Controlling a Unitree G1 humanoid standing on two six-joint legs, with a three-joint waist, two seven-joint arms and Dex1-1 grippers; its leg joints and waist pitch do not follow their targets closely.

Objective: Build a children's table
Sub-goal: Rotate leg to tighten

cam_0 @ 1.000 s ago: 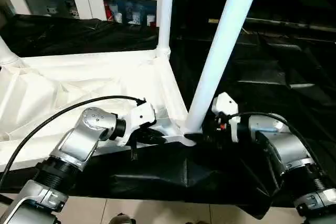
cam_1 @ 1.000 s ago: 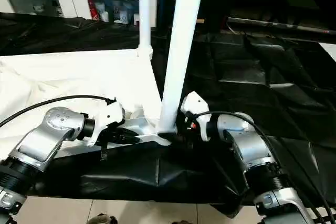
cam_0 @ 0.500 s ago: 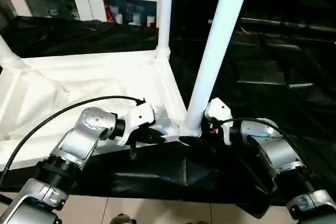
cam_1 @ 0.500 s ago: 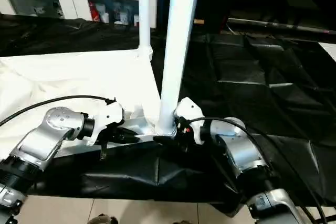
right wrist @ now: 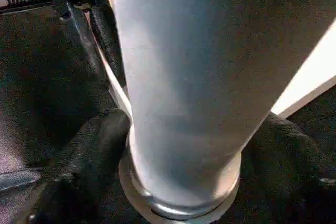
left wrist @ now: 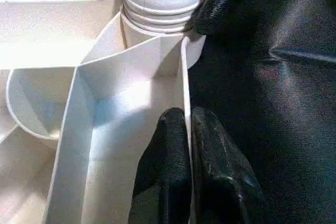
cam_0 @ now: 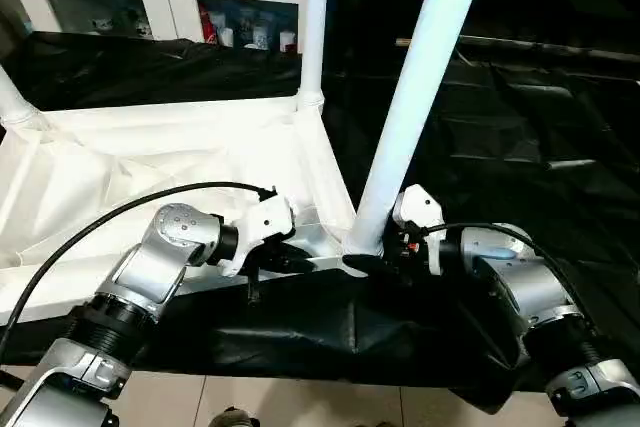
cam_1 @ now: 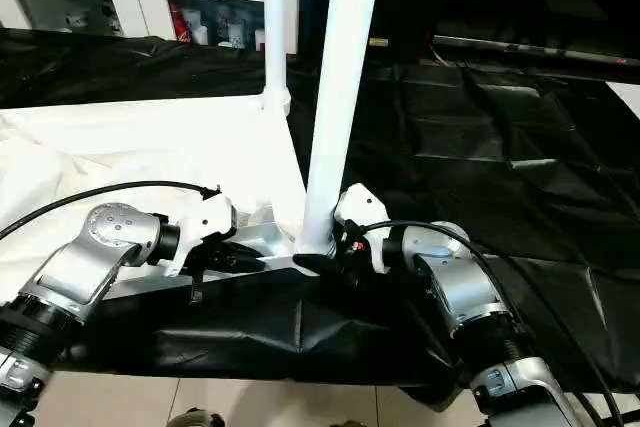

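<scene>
Two legs stand in the far sockets of the upturned table top [cam_0: 150, 162], and a third leg [cam_0: 415, 97] leans in the near corner socket [left wrist: 157, 19], where my right jaws [right wrist: 181, 145] sit one finger each side of its base without clearly clamping, while my left jaws [left wrist: 186, 140] are pinched shut on the top's near edge wall [left wrist: 185, 77]. If I let go while it leans, the leg may jam crooked or pop out. The corner lies on the black sheet, a little in from the desk [cam_0: 480, 137] edge, cramping my wrists.
</scene>
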